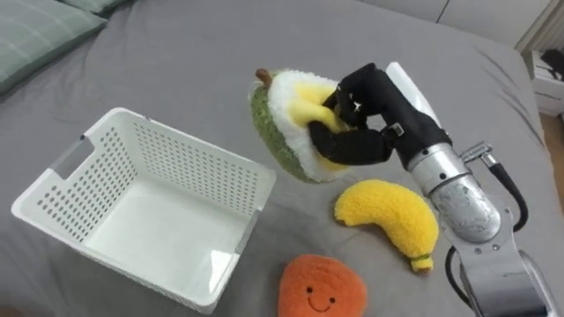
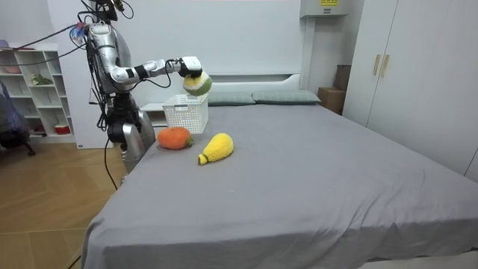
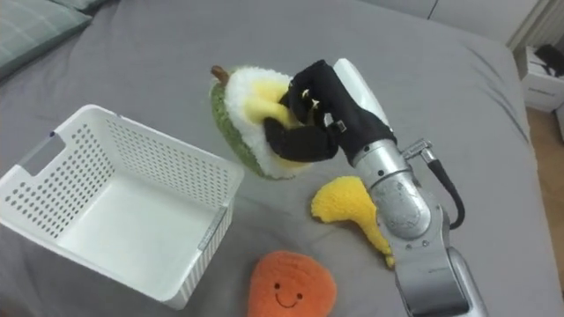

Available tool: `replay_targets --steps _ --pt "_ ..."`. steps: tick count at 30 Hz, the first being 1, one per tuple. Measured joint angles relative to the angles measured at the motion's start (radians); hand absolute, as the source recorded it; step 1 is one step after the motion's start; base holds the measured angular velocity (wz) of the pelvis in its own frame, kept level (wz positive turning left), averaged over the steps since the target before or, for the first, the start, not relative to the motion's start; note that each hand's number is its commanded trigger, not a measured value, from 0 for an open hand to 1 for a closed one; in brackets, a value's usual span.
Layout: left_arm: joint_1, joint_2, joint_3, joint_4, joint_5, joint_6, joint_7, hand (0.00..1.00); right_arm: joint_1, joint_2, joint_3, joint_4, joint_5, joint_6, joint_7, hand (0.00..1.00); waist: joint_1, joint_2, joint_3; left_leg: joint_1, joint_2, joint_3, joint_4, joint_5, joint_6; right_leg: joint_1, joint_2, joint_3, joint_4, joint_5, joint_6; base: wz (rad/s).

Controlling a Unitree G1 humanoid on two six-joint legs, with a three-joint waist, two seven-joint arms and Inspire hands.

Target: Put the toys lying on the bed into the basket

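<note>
While a fluffy green-and-white avocado-shaped plush toy (image 1: 286,123) is gripped in curled fingers by the right hand (image 1: 374,101) above the grey bed (image 1: 176,62), beside a white perforated plastic basket (image 1: 189,163), it could be dropped short if released before the rim is cleared.

A home bedroom — wide grey bed (image 2: 299,172), pillows (image 2: 284,96), tall white wardrobe (image 2: 418,67).

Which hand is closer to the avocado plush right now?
Right. The right hand is curled round the avocado plush, holding it up beside the basket; where the left hand is, I cannot tell.
</note>
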Motion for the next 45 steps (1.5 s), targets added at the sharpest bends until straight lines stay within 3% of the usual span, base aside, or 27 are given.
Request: replay_targets --steps 7,16,24,25,26,27,29,30,45 --pt "-0.017 -0.001 -0.030 -0.003 0.023 0.010 -0.020 0.00 -0.013 0.044 0.072 0.001 -0.023 0.028 0.038 1.00 0.040 0.010 0.0012 -0.012 -0.013 -0.032 0.004 0.005 0.008 0.000 -0.009 -0.027 -0.003 0.004 0.007 0.11" --pt "-0.051 -0.011 -0.059 -0.032 0.035 0.025 -0.020 0.00 -0.027 0.065 0.198 0.010 -0.077 0.076 0.138 1.00 0.099 -0.002 -0.0044 -0.021 -0.029 -0.061 0.000 0.016 0.017 0.000 -0.021 -0.050 -0.001 0.007 0.015 0.09" --pt "-0.052 -0.010 -0.088 -0.033 0.034 0.027 -0.019 0.00 -0.027 0.090 0.239 0.030 -0.078 0.096 0.170 1.00 0.141 -0.010 0.0034 -0.021 -0.033 -0.064 0.000 0.019 0.021 0.000 -0.022 -0.055 0.000 0.011 0.021 0.01" --pt "-0.053 -0.010 -0.093 -0.033 0.034 0.027 -0.019 0.00 -0.027 0.091 0.240 0.036 -0.078 0.096 0.170 0.91 0.143 -0.009 0.0047 -0.023 -0.034 -0.068 0.001 0.019 0.021 0.000 -0.025 -0.060 0.000 0.011 0.021 0.07" --pt "-0.052 -0.008 -0.098 -0.032 0.034 0.027 -0.019 0.00 -0.027 0.091 0.240 0.040 -0.078 0.096 0.170 0.65 0.144 -0.009 0.0049 -0.025 -0.034 -0.070 0.002 0.019 0.022 0.000 -0.026 -0.062 -0.001 0.011 0.021 0.09" --pt "-0.052 -0.007 -0.107 -0.032 0.034 0.027 -0.019 0.00 -0.028 0.091 0.240 0.052 -0.078 0.096 0.170 0.57 0.145 -0.009 0.0052 -0.027 -0.035 -0.072 0.003 0.019 0.022 -0.001 -0.026 -0.065 -0.001 0.011 0.021 0.09" --pt "-0.052 -0.007 -0.112 -0.033 0.034 0.027 -0.020 0.00 -0.028 0.092 0.240 0.066 -0.077 0.099 0.170 0.23 0.145 -0.009 0.0057 -0.033 -0.037 -0.078 0.006 0.019 0.022 -0.003 -0.027 -0.073 -0.002 0.010 0.022 0.11" --pt "-0.052 -0.006 -0.120 -0.032 0.035 0.027 -0.020 0.00 -0.028 0.088 0.240 0.071 -0.077 0.103 0.168 0.01 0.144 -0.007 0.0067 -0.037 -0.039 -0.083 0.006 0.020 0.023 -0.004 -0.028 -0.079 -0.003 0.010 0.022 0.12" --pt "-0.063 -0.003 -0.127 -0.030 0.042 0.052 -0.018 0.00 -0.029 0.085 0.240 0.103 -0.067 0.103 0.102 0.00 0.141 -0.003 0.0108 -0.061 -0.048 -0.099 0.006 0.024 0.030 -0.023 -0.029 -0.093 -0.004 0.012 0.029 0.03"
